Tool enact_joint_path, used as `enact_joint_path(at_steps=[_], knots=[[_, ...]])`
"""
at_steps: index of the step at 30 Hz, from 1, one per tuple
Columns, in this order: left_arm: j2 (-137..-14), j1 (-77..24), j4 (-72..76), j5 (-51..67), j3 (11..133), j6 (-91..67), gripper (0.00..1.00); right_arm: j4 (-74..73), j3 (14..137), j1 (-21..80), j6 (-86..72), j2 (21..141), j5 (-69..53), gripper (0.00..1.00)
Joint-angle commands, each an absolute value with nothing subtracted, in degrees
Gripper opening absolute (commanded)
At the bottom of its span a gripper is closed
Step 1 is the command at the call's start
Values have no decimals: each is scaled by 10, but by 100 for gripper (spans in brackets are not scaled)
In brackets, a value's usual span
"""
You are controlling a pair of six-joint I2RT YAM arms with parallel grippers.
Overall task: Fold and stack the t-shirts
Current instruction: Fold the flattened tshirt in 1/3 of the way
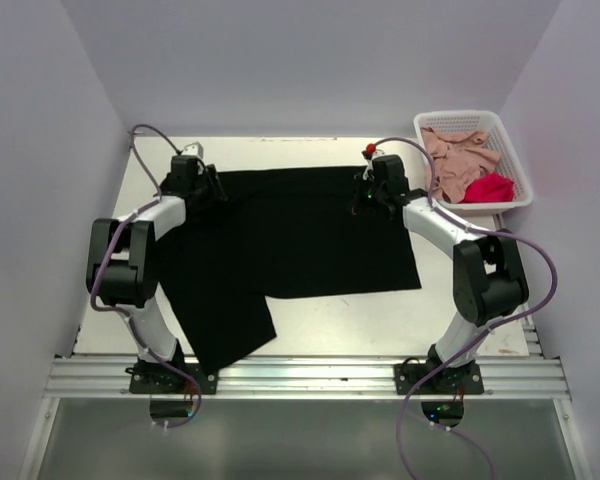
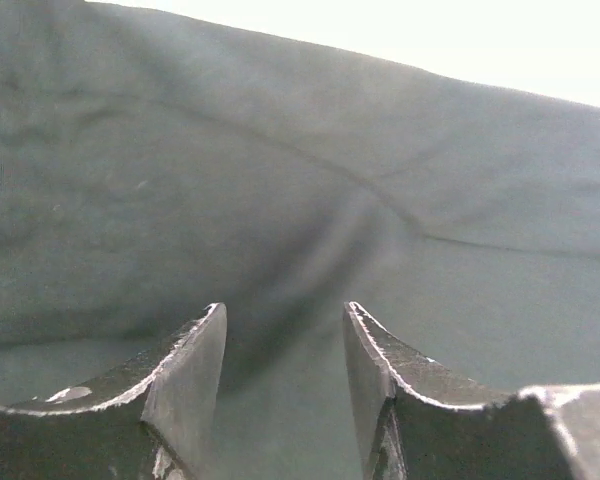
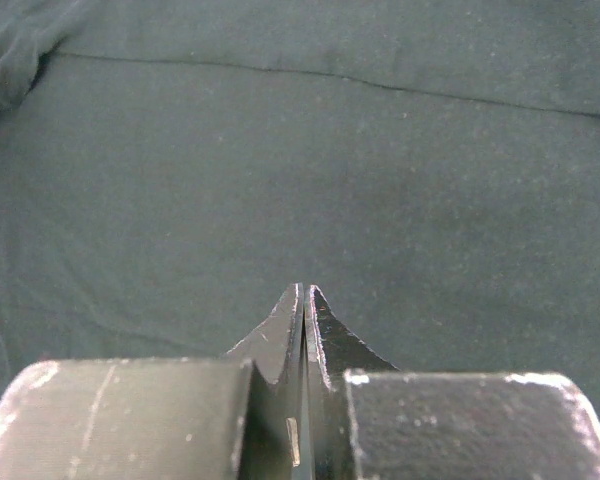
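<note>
A large black t-shirt lies spread flat across the table, one part reaching toward the near left edge. My left gripper is at its far left corner. In the left wrist view this gripper is open just above the creased black cloth, with nothing between its fingers. My right gripper is at the shirt's far right corner. It is shut over the black cloth, and no cloth shows between its fingers. A dusty pink t-shirt and a bright red t-shirt lie crumpled in the basket.
A white lattice basket stands at the far right corner of the table. Bare white tabletop shows along the near edge, right of the shirt. Pale walls close in the left, right and back sides.
</note>
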State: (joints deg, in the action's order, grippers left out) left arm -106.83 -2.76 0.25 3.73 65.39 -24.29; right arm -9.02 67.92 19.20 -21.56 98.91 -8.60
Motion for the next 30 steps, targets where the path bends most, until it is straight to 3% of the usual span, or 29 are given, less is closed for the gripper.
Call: enact_joint_path(at_steps=[1,3,4,6,7,14,30], knots=[[-999,-38,28,39,647,-201,54,-82,688,198,-206,975,-99,0],[-988,-44,4,32,647,-193,50,-82,685,201,-207,975,-99,0],[-986,-47,2,31,647,-186,31,-81,683,201,-207,973,-98,0],[-986,-49,-41,27,647,-178,7,-81,680,202,-206,971,-96,0],[-986,-51,-50,26,646,-169,0,-81,679,202,-207,971,-94,0],[-1015,-57,-133,51,671,-134,0,-83,677,204,-207,968,-90,0],[-1082,-60,-141,9,698,-140,0,-82,669,206,-204,971,-82,0]])
